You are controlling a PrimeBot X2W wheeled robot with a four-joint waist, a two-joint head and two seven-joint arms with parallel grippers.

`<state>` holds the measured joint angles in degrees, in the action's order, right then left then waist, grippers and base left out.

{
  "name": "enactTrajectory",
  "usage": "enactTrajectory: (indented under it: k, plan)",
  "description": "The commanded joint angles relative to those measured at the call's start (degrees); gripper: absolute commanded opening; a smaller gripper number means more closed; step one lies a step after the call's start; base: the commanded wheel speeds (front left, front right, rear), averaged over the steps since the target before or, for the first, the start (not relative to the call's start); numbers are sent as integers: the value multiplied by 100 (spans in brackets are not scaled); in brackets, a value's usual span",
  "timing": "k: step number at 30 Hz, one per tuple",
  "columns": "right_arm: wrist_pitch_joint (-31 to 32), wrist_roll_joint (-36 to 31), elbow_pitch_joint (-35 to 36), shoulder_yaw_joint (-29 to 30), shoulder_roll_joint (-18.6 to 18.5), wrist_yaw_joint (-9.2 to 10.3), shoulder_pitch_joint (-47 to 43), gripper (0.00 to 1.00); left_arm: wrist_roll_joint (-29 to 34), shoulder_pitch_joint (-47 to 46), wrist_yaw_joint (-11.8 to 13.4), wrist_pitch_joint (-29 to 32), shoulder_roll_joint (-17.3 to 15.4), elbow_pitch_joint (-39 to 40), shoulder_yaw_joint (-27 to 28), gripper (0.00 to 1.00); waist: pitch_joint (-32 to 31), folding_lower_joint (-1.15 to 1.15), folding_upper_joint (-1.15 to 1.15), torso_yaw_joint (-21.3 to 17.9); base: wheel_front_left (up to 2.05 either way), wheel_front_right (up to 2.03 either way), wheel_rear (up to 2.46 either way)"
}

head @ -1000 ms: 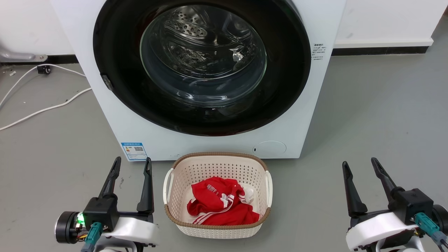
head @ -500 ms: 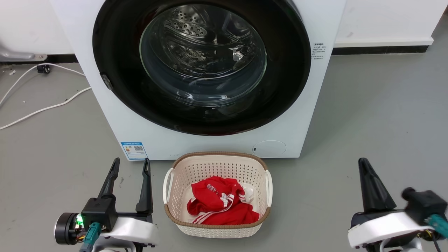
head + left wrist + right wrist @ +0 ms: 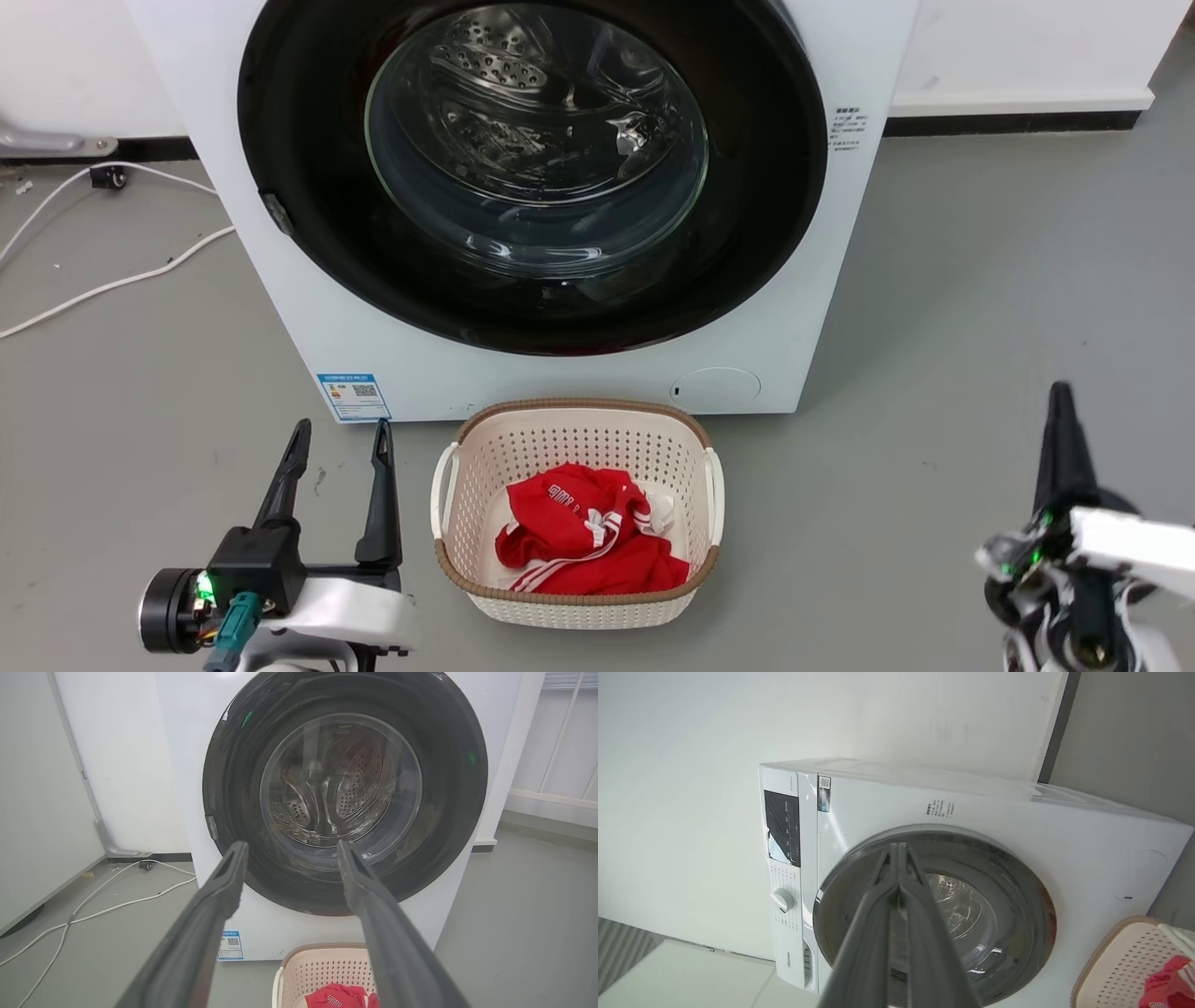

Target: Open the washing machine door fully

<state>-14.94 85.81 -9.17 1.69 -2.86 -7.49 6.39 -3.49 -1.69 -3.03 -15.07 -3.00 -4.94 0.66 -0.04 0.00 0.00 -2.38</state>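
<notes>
The washing machine (image 3: 560, 383) is a white front-loader standing right ahead of me. Its washing machine door (image 3: 766, 187) is a glossy black ring around a glass bowl and lies flush against the front; a small latch tab (image 3: 276, 213) sits on its left rim. My left gripper (image 3: 340, 429) is open and empty, low at the left, and in the left wrist view it (image 3: 290, 844) points at the door (image 3: 448, 788). My right gripper (image 3: 1060, 397) is turned edge-on at the lower right. Its fingers are pressed together (image 3: 896, 845) and aimed at the door's rim (image 3: 1017, 933).
A cream laundry basket (image 3: 579, 409) with red clothing (image 3: 588, 541) stands on the grey floor just in front of the machine, between my arms. White cables (image 3: 112, 280) trail on the floor at the left. A white wall runs behind.
My right gripper has rolled onto its side, risen a little and gone from open to shut. The left gripper has stayed put. The head view has shifted slightly.
</notes>
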Motion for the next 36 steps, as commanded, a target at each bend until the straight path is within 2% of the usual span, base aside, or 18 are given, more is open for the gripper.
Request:
enactTrajectory:
  k: [1,7,12,19,24,31,36]
  plan:
    - [-16,138,-35,65,-3,0,164,0,-21,-63,12,-16,2,21,17,100,27,0,0,-2,0,0,0]
    - [173,743,-580,456,-268,0,1253,0,-52,-244,35,-15,6,115,44,100,359,0,0,-5,0,0,0]
    - [504,851,-1278,393,-693,0,2444,0,-56,-508,16,-15,8,191,70,100,750,0,0,12,0,0,0]
    - [1143,725,-2472,9,-1352,0,4296,0,13,-928,-17,-15,8,269,57,100,1250,0,0,83,0,0,0]
    - [1698,521,-3617,-411,-1621,0,5629,0,24,-1119,-41,-15,10,326,53,100,1477,0,0,132,0,0,0]
    - [2768,-63,-4911,-1243,-1541,0,7158,0,8,-1288,-80,-15,12,508,16,100,1862,0,0,193,0,0,0]
    - [3226,-372,-5390,-1594,-1407,0,7777,0,33,-1382,-75,-15,13,589,-11,100,2095,0,0,233,0,0,0]
